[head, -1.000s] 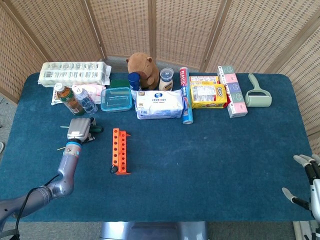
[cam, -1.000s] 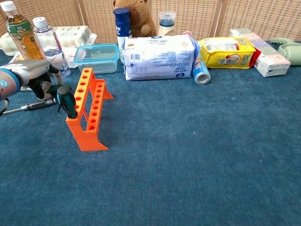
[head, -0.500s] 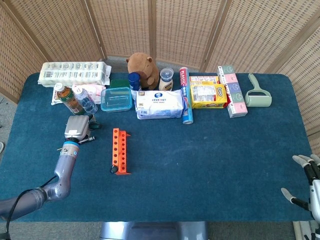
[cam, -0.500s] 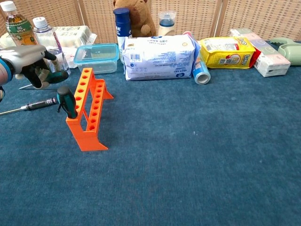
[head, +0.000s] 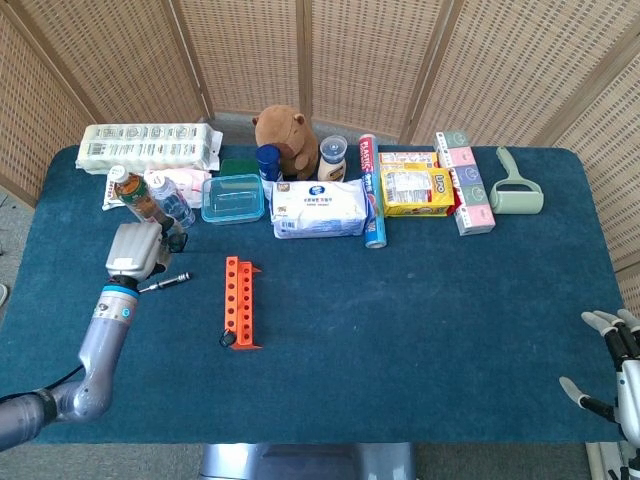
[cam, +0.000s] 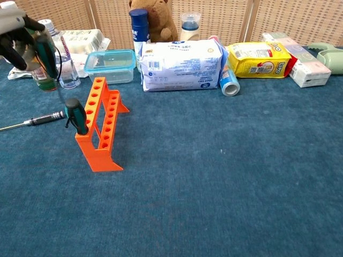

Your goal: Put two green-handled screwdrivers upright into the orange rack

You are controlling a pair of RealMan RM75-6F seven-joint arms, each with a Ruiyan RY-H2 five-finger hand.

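Above the table's left side, left hand point(cam: 19, 37) has lifted second green-handled screwdriver point(cam: 47, 53), fingers wrapped round it, ready for orange rack point(cam: 102, 126).

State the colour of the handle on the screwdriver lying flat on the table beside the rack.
Black, on the screwdriver; the chest view shows it best.

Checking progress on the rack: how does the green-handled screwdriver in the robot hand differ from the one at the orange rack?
The held screwdriver is gripped in the air by the left robot hand, handle up; the racked screwdriver stands at the near end of the orange rack, untouched. Both have dark green handles and stand roughly upright.
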